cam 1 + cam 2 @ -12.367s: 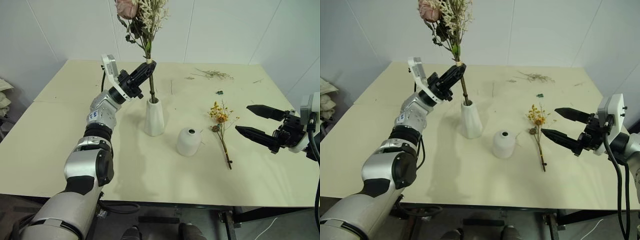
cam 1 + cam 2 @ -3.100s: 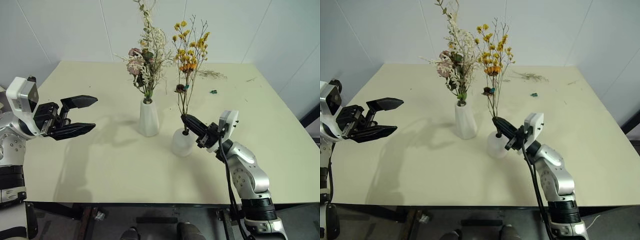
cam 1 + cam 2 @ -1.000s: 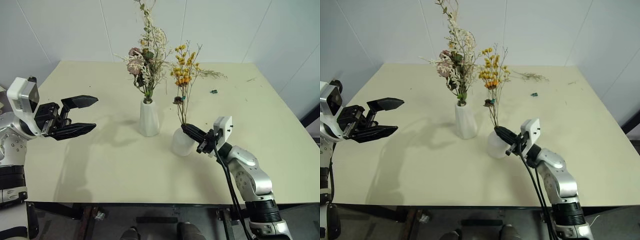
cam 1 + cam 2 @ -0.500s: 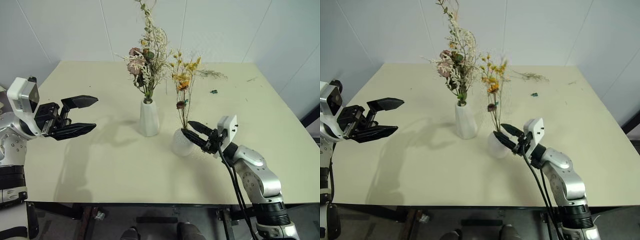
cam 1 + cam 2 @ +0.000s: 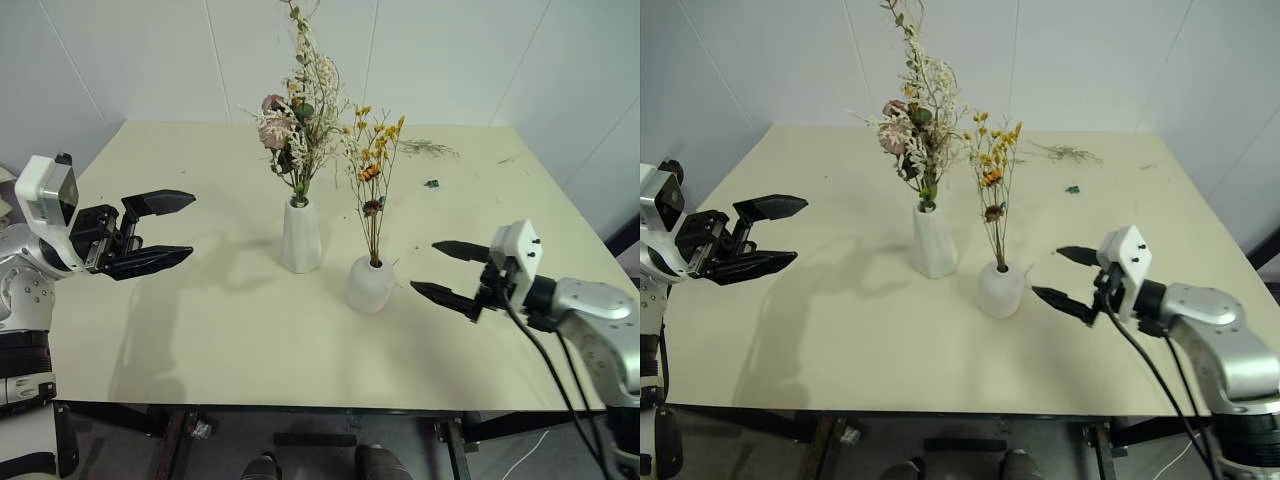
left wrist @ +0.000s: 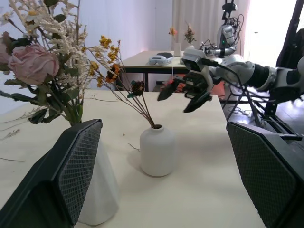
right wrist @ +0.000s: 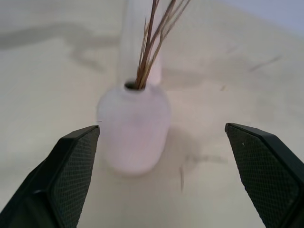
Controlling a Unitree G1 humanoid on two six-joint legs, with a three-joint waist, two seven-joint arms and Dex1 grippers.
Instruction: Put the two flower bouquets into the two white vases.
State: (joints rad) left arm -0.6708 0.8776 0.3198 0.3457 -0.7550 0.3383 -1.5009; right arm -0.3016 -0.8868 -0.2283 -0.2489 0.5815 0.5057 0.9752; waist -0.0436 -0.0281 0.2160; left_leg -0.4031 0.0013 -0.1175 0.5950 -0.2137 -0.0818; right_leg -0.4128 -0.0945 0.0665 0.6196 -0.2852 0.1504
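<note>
Right end effector (image 5: 440, 272) agape beside round vase (image 5: 370, 285)

Obscured and cropped items

The pink bouquet (image 5: 297, 120) is cut off by the upper edge of both head views, its tip unseen. In the left wrist view a finger (image 6: 71, 175) of the left gripper covers much of the tall vase (image 6: 102, 194). The right wrist view is blurred: the round vase (image 7: 134, 127) lacks crisp edges, and the yellow sprig (image 7: 154, 38) leaves the frame before its blooms.
</note>
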